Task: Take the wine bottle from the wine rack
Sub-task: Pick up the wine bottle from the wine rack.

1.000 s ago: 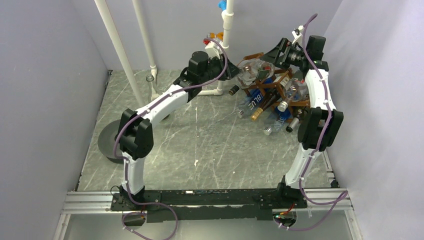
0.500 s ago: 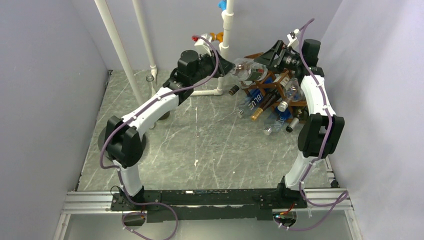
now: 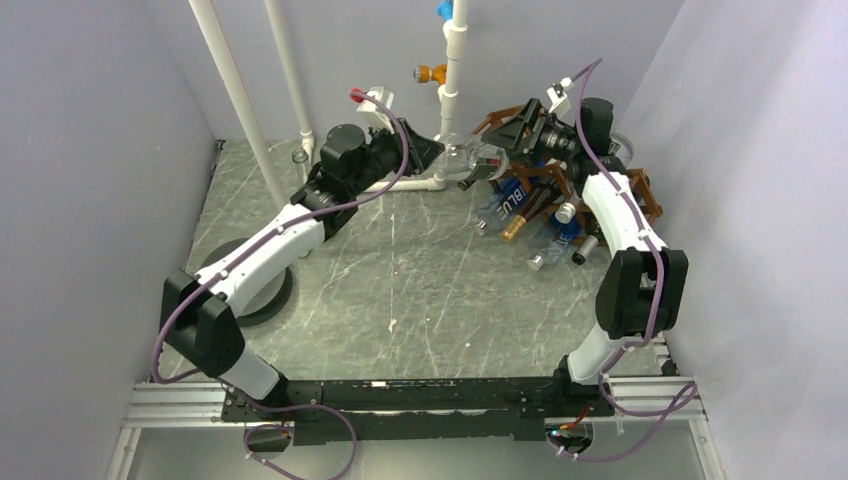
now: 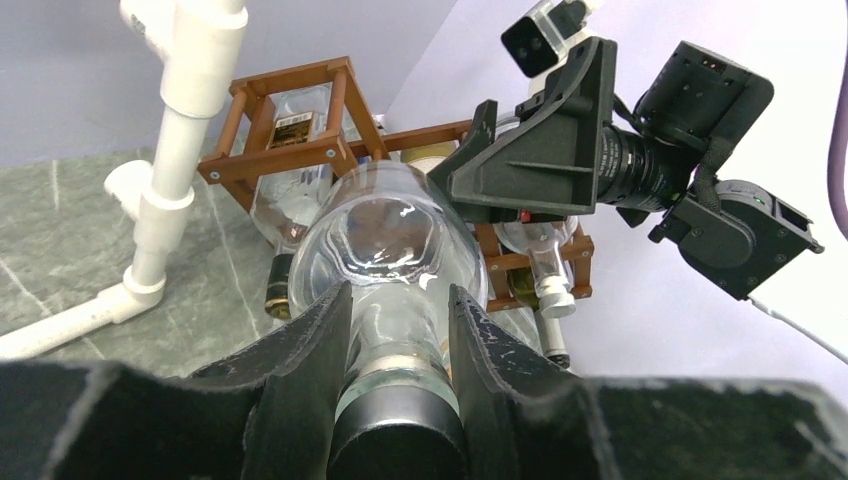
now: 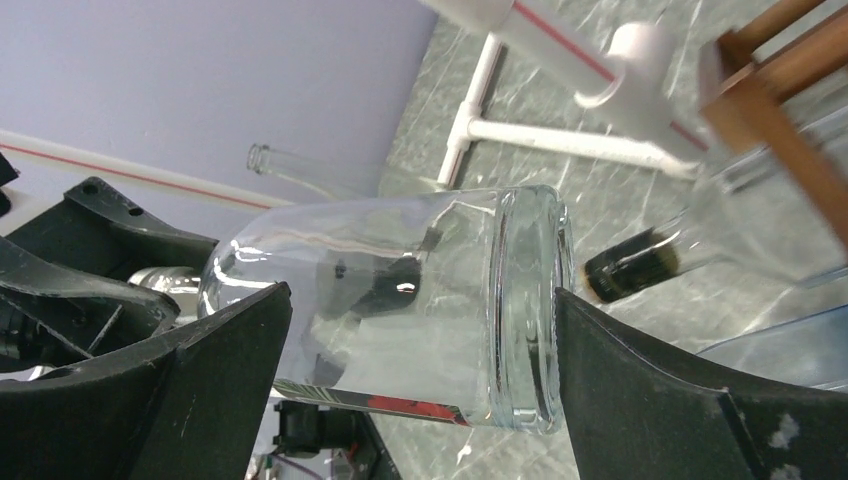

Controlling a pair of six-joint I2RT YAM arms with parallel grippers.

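— Leftward goes the left gripper (image 4: 395, 300) since a second ago, drawing the clear wine bottle (image 4: 385, 235) along with it.
— Where is the bottle now?
— In the air just beside the wine rack (image 4: 292, 76), its base toward the rack. The left gripper pinches its neck.
— And the right gripper (image 5: 422, 295)?
— Spread wide, beside the bottle's body.

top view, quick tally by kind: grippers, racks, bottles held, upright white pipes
grippers: 2 (left gripper, right gripper)
rack: 1
bottle held: 1
upright white pipes: 3
total: 7
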